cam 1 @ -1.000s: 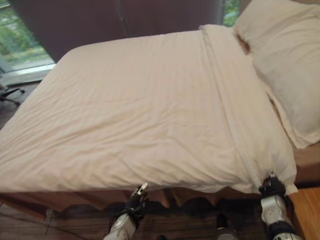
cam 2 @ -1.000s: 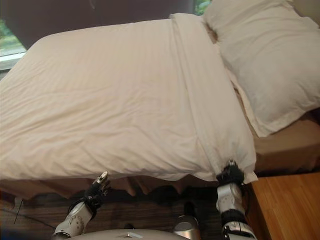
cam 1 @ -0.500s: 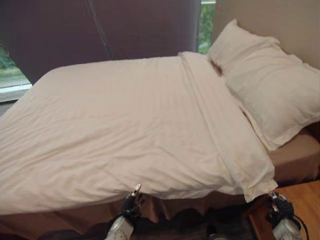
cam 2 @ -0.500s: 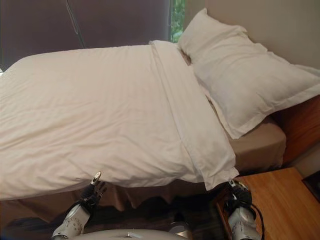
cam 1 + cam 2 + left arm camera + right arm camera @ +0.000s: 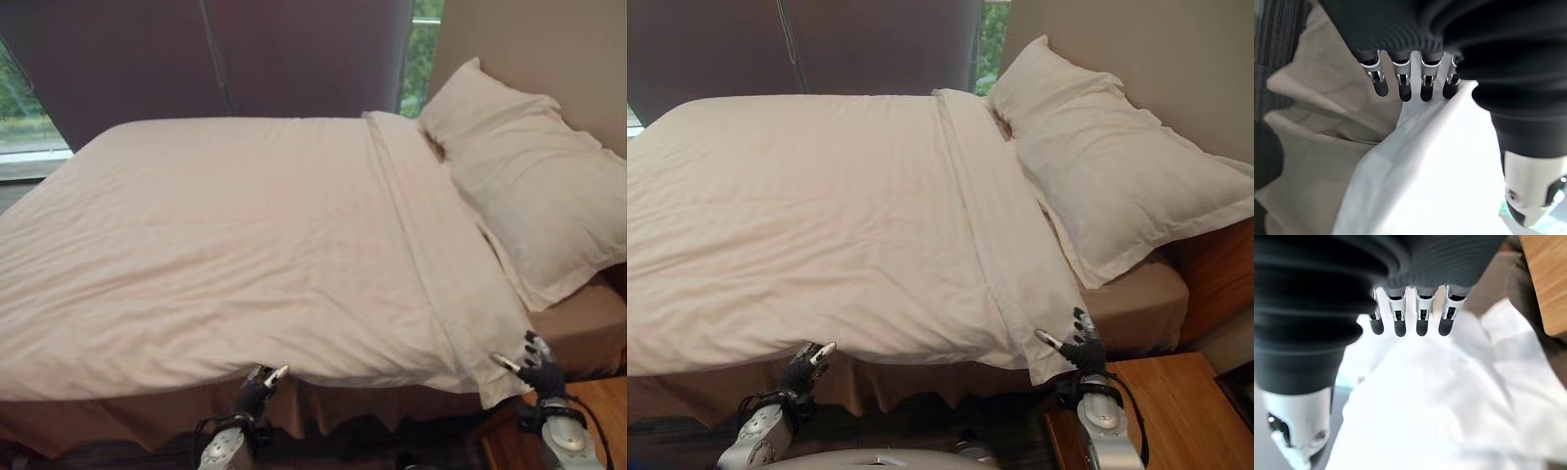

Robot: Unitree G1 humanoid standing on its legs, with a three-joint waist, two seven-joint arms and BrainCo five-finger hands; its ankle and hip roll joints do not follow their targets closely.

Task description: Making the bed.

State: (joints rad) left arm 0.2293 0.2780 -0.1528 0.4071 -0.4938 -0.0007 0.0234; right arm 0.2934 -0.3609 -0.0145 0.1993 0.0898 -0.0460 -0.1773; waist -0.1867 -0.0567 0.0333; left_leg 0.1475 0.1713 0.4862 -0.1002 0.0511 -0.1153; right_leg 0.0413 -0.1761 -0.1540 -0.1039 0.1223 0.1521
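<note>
**Operator:** What am I looking at, biggest thing first?

**Spotter:** Your bed (image 5: 588, 328) runs across in front of you, brown sheet bare at the near right corner. The white duvet (image 5: 245, 235) covers nearly all of it; its near edge hangs over the bed's near side, above the tan bed skirt (image 5: 118, 421). A folded band runs along the duvet's right edge, ending in a corner that droops at the bed's near right corner. The pillow (image 5: 534, 196) lies at the right end, against the wall.

**Operator:** And room to move?

**Spotter:** You have a wooden nightstand (image 5: 1176, 406) just beside the near right corner.

**Operator:** Hands?

**Spotter:** Your left hand (image 5: 257, 387) sits just under the duvet's near edge, fingers (image 5: 1400, 88) straight, apart, clamping nothing. Your right hand (image 5: 534, 370) is beside the drooping corner, fingers (image 5: 1420, 320) likewise extended and holding nothing.
</note>
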